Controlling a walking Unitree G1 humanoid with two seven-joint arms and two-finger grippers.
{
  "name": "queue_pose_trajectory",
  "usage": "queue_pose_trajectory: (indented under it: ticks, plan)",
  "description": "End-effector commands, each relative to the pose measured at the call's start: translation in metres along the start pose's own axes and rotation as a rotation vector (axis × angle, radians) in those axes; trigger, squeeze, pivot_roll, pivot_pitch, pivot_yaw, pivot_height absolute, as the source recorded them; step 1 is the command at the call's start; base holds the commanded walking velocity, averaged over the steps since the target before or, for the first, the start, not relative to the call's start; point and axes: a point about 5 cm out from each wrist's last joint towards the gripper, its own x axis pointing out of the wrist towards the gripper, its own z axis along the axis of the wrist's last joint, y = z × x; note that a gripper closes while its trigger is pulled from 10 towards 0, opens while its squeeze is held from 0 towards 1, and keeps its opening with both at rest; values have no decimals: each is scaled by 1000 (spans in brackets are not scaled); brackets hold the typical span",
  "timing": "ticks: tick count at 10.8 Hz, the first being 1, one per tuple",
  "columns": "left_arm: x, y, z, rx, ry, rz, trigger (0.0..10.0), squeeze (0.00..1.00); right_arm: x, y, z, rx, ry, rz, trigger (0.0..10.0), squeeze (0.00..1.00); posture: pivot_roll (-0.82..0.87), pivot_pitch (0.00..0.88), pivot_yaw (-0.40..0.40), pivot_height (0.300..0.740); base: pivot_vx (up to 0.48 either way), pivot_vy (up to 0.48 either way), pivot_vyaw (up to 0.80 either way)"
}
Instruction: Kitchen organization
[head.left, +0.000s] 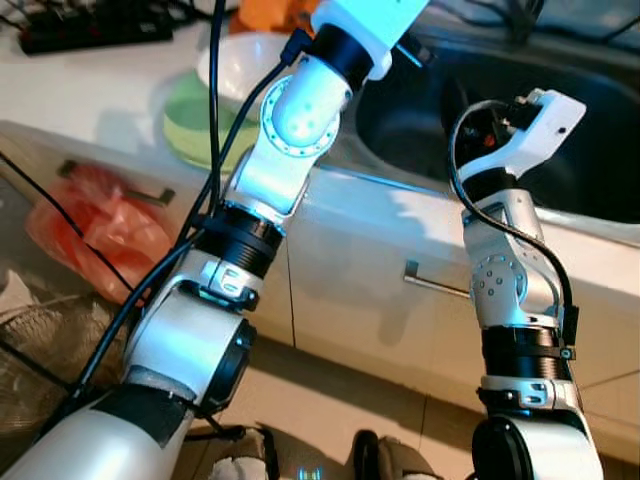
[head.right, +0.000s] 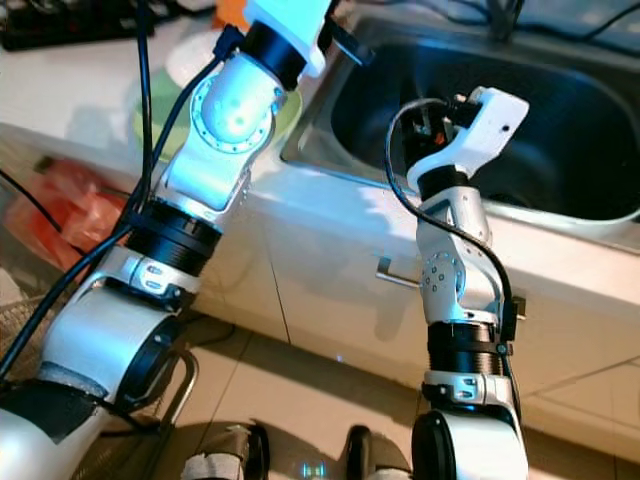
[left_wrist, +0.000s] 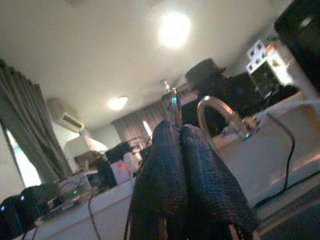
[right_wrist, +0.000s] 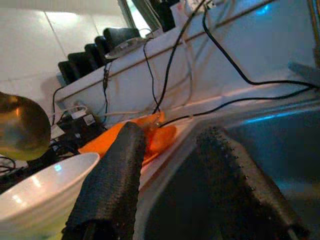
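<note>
my left pincer (left_wrist: 182, 165) is pressed together, my right pincer (right_wrist: 175, 170) apart near the white bowl (right_wrist: 42, 187): probably stiff, slippery, breakable, so i'd grip its rim.

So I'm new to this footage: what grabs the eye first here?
Two silver arms reach up over a white counter toward a dark steel sink. The right gripper hangs open at the sink's edge, beside a white bowl; the left gripper, fingers together, points toward a curved faucet.
</note>
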Motion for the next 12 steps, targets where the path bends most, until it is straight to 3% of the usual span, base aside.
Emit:
queue_pose_trajectory:
  ticks: [1,3,6,12]
  plan:
    - [1,-6,6,-23,-32,-29,10000,0,1,-1,2,5,-11,7,10000,0,-25,86,-4,740,0,0,0]
    - [-8,-13,-3,-79,21,-34,10000,0,-1,-3,4,-8,-12,20,10000,0,-31,88,-5,740,0,0,0]
    - [-18,-16,-9,-107,57,-31,10000,0,-4,-6,3,-21,9,42,10000,0,-31,96,-9,740,0,0,0]
    - [-50,-21,-35,-144,191,21,10000,0,-8,-2,-5,-16,33,83,10000,0,-32,43,-12,740,0,0,0]
